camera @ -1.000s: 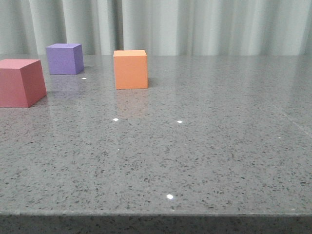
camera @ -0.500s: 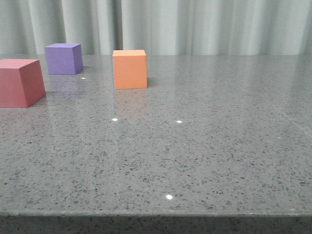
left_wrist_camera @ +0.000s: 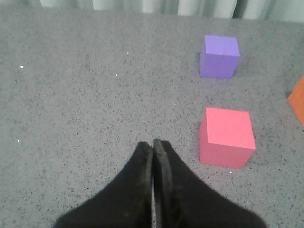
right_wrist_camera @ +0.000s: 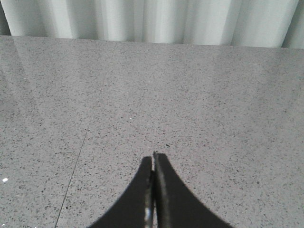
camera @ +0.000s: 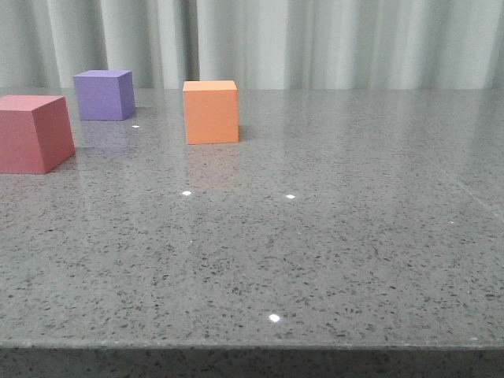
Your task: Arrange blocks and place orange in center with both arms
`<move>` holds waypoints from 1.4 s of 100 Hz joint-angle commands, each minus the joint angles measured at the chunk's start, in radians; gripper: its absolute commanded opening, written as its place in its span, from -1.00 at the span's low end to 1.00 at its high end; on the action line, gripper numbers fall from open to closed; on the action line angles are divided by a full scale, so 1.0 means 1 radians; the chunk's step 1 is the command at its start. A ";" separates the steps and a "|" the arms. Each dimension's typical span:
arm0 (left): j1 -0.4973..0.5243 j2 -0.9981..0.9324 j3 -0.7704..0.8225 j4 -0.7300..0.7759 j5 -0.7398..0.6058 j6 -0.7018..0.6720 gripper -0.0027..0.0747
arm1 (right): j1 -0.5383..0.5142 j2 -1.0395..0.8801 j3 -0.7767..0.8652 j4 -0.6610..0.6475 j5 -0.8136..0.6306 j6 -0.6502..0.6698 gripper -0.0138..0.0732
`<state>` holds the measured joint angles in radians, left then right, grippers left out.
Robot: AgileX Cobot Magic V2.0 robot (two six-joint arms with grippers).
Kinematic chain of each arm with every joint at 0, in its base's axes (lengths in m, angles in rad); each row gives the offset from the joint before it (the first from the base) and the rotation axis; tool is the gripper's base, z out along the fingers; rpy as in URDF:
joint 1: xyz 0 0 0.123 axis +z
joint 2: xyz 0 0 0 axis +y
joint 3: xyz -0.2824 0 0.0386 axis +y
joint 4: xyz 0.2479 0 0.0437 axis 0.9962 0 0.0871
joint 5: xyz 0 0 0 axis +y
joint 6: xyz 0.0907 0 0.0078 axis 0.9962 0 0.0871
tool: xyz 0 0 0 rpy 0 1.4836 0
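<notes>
In the front view the orange cube (camera: 211,112) stands left of the middle at the back of the grey table. The purple cube (camera: 104,94) is further left and back. The pinkish-red cube (camera: 33,134) is at the left edge, nearer. No gripper shows in the front view. In the left wrist view my left gripper (left_wrist_camera: 153,142) is shut and empty above bare table, with the pinkish-red cube (left_wrist_camera: 226,137) close beside it, the purple cube (left_wrist_camera: 219,56) beyond, and a corner of the orange cube (left_wrist_camera: 299,99) at the frame edge. My right gripper (right_wrist_camera: 153,156) is shut and empty over bare table.
The speckled grey table (camera: 331,236) runs to a front edge at the bottom of the front view. A pale curtain (camera: 315,39) hangs behind it. A thin seam (right_wrist_camera: 76,161) crosses the tabletop in the right wrist view.
</notes>
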<state>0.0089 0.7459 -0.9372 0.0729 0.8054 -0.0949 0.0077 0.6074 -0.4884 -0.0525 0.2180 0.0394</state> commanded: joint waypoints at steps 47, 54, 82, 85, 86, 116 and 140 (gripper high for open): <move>0.000 0.192 -0.091 -0.016 0.071 -0.008 -0.68 | -0.006 -0.003 -0.026 -0.009 -0.080 -0.009 -0.89; 0.000 0.192 -0.091 -0.021 0.079 -0.008 -0.30 | -0.006 -0.003 -0.026 -0.009 -0.080 -0.009 -0.89; 0.000 0.192 -0.091 -0.081 0.085 -0.008 0.85 | -0.006 -0.003 -0.026 -0.009 -0.080 -0.009 -0.89; 0.000 0.192 -0.091 -0.095 0.083 -0.008 0.81 | -0.006 -0.003 -0.026 -0.009 -0.080 -0.009 -0.89; 0.000 0.194 -0.091 -0.103 0.080 -0.008 0.79 | -0.006 -0.003 -0.026 -0.009 -0.080 -0.009 -0.89; -0.126 0.265 -0.162 -0.245 -0.023 -0.008 0.72 | -0.006 -0.003 -0.026 -0.009 -0.080 -0.009 -0.89; -0.340 0.476 -0.334 -0.225 -0.063 -0.048 0.72 | -0.006 -0.003 -0.026 -0.009 -0.080 -0.009 -0.89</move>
<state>-0.2669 1.1704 -1.1875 -0.1472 0.8241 -0.1062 0.0077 0.6074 -0.4884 -0.0525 0.2176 0.0394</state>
